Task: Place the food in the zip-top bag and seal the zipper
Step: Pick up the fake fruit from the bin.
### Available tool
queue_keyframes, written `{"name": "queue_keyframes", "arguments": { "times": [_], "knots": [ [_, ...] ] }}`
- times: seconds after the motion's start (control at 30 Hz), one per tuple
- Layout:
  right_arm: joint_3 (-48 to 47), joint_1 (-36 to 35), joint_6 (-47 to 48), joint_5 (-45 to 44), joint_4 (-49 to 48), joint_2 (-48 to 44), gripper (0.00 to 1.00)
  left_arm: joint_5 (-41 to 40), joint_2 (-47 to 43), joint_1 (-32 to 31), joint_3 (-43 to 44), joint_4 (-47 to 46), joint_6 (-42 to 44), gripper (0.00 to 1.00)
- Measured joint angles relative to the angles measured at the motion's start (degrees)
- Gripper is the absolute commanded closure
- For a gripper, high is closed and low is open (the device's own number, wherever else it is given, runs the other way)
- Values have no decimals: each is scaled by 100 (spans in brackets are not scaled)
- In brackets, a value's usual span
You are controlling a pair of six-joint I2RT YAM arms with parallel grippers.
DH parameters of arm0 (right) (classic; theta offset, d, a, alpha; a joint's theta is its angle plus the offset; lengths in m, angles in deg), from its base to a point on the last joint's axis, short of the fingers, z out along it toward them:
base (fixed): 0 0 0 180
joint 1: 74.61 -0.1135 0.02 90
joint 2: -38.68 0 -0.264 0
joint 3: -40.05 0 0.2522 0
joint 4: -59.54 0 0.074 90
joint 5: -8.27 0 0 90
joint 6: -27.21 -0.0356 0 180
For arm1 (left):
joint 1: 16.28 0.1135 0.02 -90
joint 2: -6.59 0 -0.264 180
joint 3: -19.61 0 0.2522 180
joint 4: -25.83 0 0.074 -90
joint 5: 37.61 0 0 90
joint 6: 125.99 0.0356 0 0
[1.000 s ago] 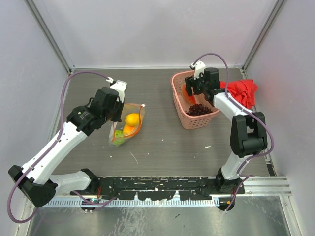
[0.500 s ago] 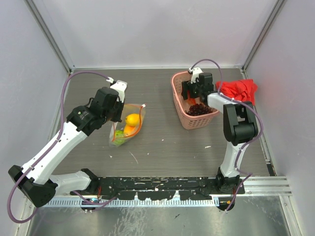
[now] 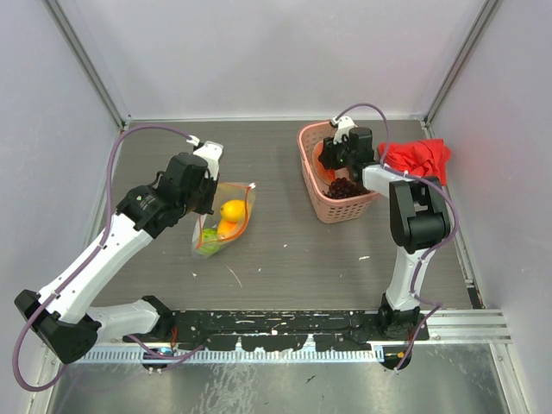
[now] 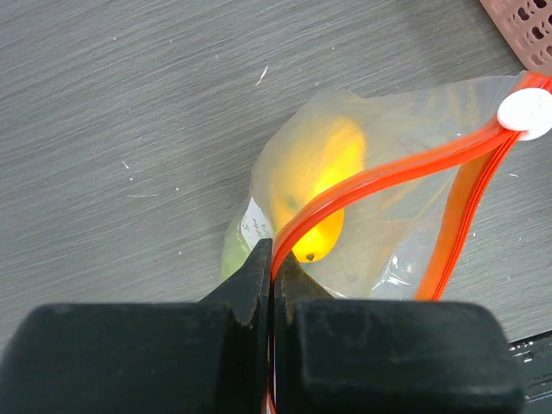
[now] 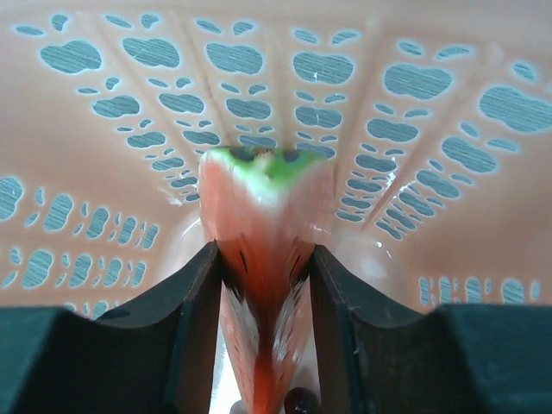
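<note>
Open across bare tabletop (image 3: 285,237) between zip-top bag (image 3: 246,199) and pink basket (image 3: 321,203), cramped inside the basket by lattice walls and grape bunch (image 3: 345,187), with red cloth (image 3: 420,160) just beside its right rim.

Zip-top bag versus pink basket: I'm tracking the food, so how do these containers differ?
The clear plastic zip-top bag is limp, showing a yellow piece and an orange piece; the pink lattice plastic basket stands rigid, holding the dark grape bunch. The left gripper pinches the bag's orange-red zipper; the right gripper reaches inside the basket, closed around a red-orange toy piece. Both containers hold toy food.
</note>
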Motion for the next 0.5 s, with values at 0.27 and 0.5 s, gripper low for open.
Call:
{"name": "queue_keyframes", "arguments": {
  "times": [0.27, 0.5],
  "knots": [
    [345, 0, -46, 74, -323, -278, 56, 46, 0, 0, 0, -7, -2, 100],
    [343, 0, -203, 116, -404, -304, 57, 66, 0, 0, -2, -15, -2, 100]
  ]
}}
